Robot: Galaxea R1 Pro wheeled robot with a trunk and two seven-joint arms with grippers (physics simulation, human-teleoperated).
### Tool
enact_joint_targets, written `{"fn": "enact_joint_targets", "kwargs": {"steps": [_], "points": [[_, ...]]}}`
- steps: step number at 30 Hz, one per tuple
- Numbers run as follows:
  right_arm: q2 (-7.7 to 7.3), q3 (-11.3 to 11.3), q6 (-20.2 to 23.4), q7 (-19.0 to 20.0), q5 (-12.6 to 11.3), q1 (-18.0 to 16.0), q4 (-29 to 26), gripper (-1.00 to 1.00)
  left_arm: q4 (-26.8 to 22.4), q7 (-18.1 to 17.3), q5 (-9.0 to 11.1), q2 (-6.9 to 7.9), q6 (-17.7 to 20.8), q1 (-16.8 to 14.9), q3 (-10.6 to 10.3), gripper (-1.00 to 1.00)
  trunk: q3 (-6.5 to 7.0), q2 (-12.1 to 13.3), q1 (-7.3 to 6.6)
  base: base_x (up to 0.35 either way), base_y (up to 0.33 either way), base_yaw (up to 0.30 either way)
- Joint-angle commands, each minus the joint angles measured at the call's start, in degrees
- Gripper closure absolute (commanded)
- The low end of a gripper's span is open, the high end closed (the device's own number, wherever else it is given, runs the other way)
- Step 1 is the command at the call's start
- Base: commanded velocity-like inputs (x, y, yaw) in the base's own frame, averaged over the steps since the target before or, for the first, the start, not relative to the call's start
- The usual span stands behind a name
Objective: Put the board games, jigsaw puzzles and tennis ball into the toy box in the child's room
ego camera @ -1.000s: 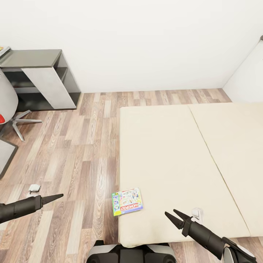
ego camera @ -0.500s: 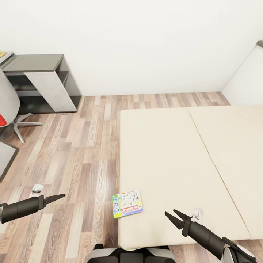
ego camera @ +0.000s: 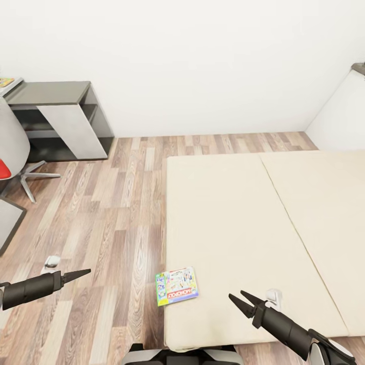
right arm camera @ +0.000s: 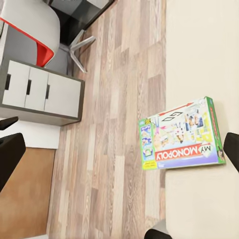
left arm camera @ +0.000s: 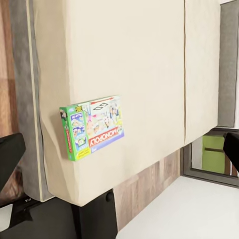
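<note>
One board game (ego camera: 176, 285), a white-green box with a red strip, lies flat at the near left corner of the bed (ego camera: 228, 218), partly overhanging the edge. It also shows in the left wrist view (left arm camera: 92, 127) and the right wrist view (right arm camera: 181, 134). My left gripper (ego camera: 81, 274) hovers over the wood floor to the left of the game; its fingers (left arm camera: 10, 154) stand wide apart, open and empty. To the right of the game, my right gripper (ego camera: 237, 298) hangs open and empty above the mattress.
A dark grey shelf unit (ego camera: 61, 116) stands against the white wall at the back left. A grey chair with a red part (ego camera: 10, 152) is at the left edge. A grey drawer cabinet (right arm camera: 42, 92) stands on the floor.
The whole picture has shifted down a little, so the camera has moved. The game lies where it was, and both grippers keep their pose.
</note>
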Motion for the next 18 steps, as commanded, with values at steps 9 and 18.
{"fn": "enact_joint_targets", "kwargs": {"steps": [9, 18], "points": [[0.05, -0.08, 0.45, 0.12, -0.15, -0.04, 0.02, -1.00, -0.04, -0.16, 0.20, -0.03, 0.61, -0.02, 0.01, -1.00, 0.78, -0.08, 0.03, 0.000, 0.000, 0.000], [0.09, -0.03, 0.45, -0.50, -0.14, -0.03, 0.02, -1.00, -0.05, -0.20, 0.29, -0.03, 0.57, -0.02, 0.01, -1.00, 1.64, -0.08, 0.03, 0.000, 0.000, 0.000]]}}
